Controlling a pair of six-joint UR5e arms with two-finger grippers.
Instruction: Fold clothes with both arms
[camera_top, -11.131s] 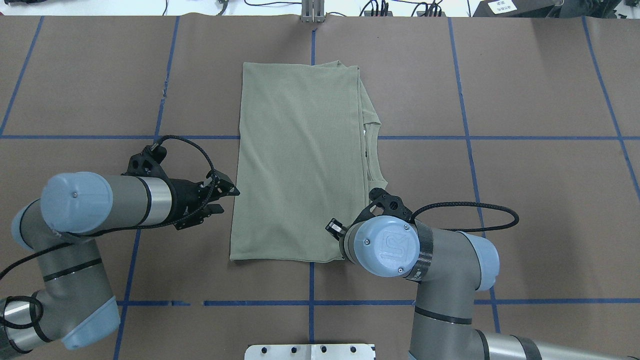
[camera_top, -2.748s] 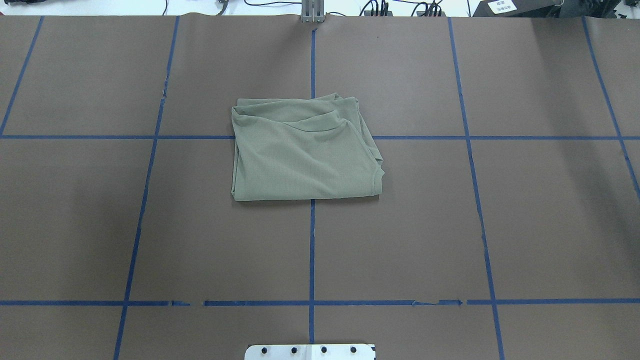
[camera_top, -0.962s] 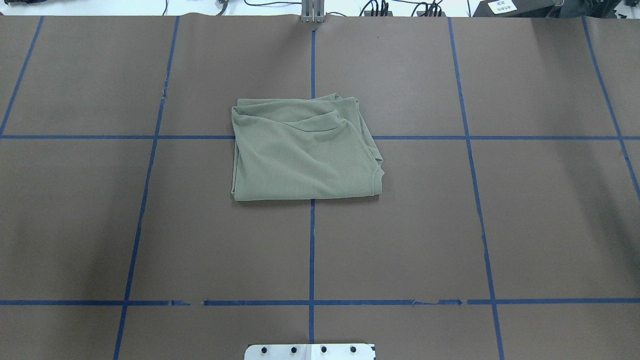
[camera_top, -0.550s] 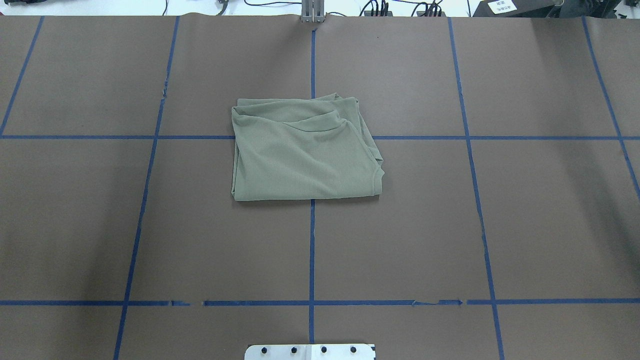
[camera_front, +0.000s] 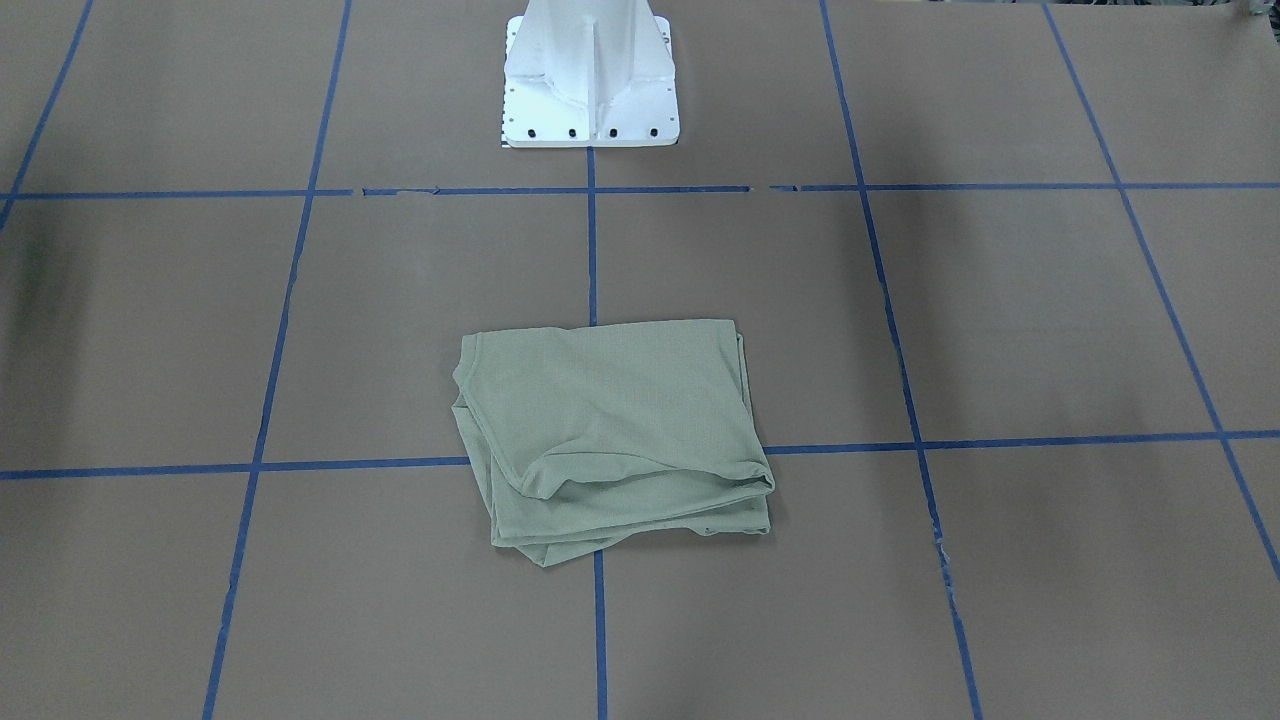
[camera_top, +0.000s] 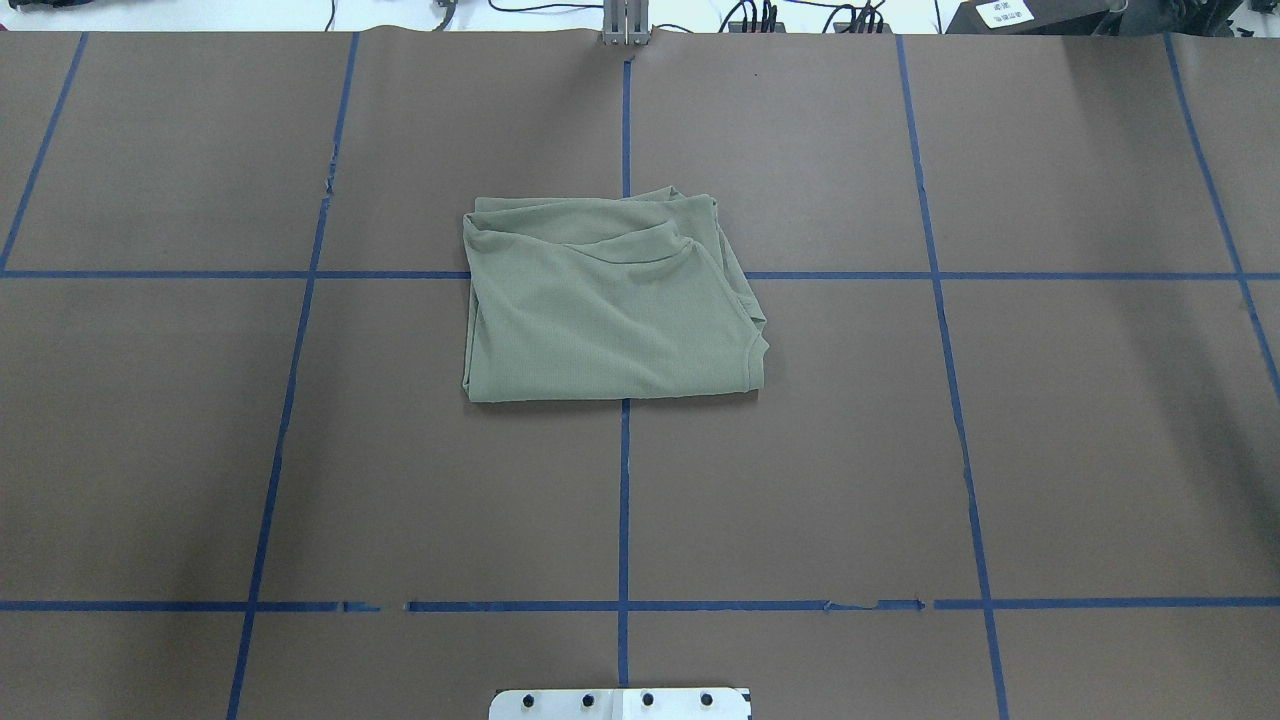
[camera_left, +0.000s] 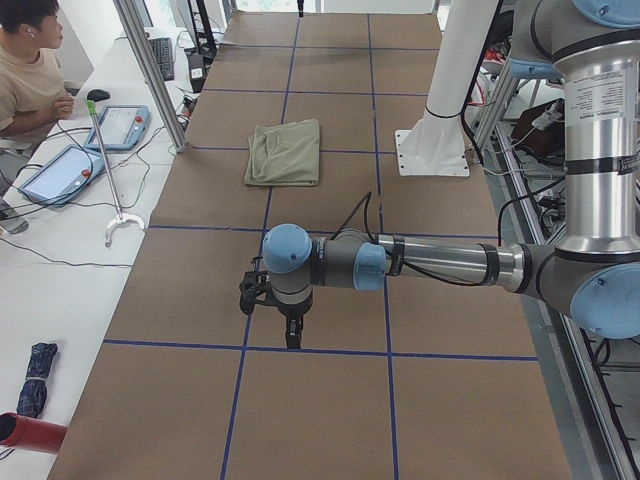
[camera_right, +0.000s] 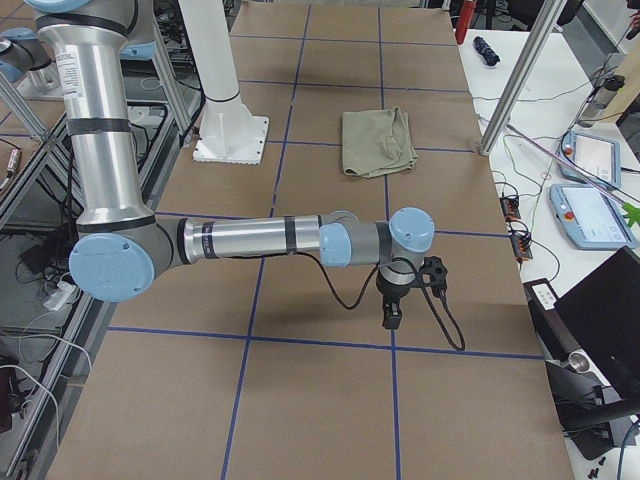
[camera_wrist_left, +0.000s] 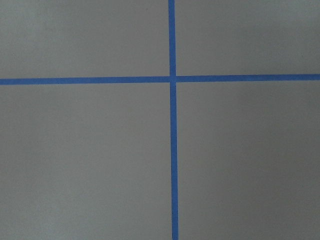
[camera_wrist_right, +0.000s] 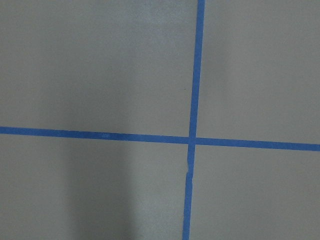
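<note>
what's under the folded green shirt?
The shirt lies on the brown table. Two blue tape lines run beneath it; their crossing is covered. Anything between its layers is hidden too.

looks like a robotics lab: table (camera_top: 1100, 450) papered brown with a blue tape grid (camera_top: 623, 500), white pedestal (camera_front: 590, 75) bolted on, teach pendants (camera_left: 122, 126) on the side desk (camera_left: 60, 290).

Sage-green shirt (camera_top: 610, 310) folded, rumpled rectangle, flat; left arm (camera_left: 440, 262), right arm (camera_right: 250, 238) well away.
</note>
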